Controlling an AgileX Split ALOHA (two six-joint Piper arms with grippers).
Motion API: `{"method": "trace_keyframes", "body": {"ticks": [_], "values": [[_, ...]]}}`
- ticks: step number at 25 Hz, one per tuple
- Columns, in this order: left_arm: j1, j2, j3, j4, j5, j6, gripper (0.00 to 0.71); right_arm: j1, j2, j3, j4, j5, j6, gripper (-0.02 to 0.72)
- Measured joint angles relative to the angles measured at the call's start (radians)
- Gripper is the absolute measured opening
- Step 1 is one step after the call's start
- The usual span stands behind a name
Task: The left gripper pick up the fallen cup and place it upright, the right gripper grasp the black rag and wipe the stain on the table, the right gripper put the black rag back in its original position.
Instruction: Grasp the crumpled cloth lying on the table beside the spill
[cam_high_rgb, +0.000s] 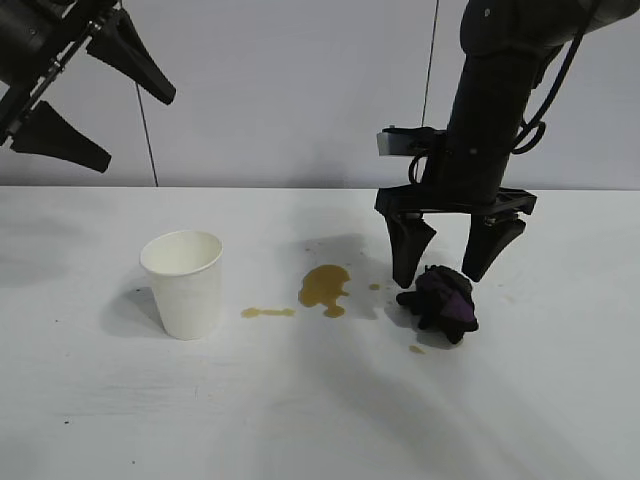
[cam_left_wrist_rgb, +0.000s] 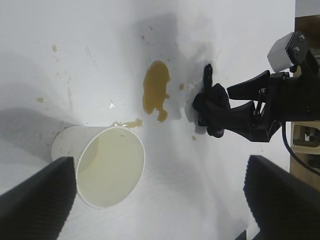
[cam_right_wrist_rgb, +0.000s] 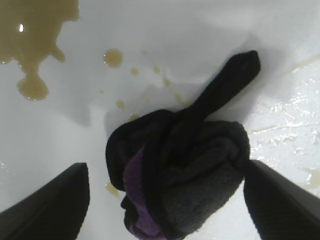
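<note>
No writing or label can be read on anything in view. The cup (cam_high_rgb: 184, 283) is seen standing upright on the table (cam_high_rgb: 320, 420), its long axis vertical and its rolled rim opening upward — plain white, tapering toward the base, with a faint yellowish tint inside in the left wrist view. The stain (cam_high_rgb: 324, 287), a yellow-brown blotch with smaller splashes, lies between the cup and the black rag (cam_high_rgb: 441, 301). The rag is bunched into a wad with purple folds, one dark tail stretched out from it. The right gripper (cam_high_rgb: 444, 258) is held pointing straight down just over the rag, its fingers spread apart on either side of the wad. The left gripper (cam_high_rgb: 100, 95) is held high above the table's left side, fingers wide apart and holding nothing.
</note>
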Motion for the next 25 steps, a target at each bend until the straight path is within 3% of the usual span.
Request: {"method": "trace_keyframes", "body": {"ticks": [3,9,22,25], "values": [[0.0,0.0,0.001,-0.004,-0.001,0.0,0.657,0.0,0.0,0.0,0.0,-0.008,0.0,0.573],[0.0,0.0,0.001,-0.011,0.0,0.0,0.657,0.0,0.0,0.0,-0.011,0.001,0.0,0.496],[0.0,0.0,0.001,-0.022,0.002,0.001,0.657,0.0,0.058,0.0,-0.015,0.024,0.0,0.483],[0.0,0.0,0.001,-0.022,0.002,0.001,0.657,0.0,0.058,0.0,-0.015,0.028,0.0,0.421]]}}
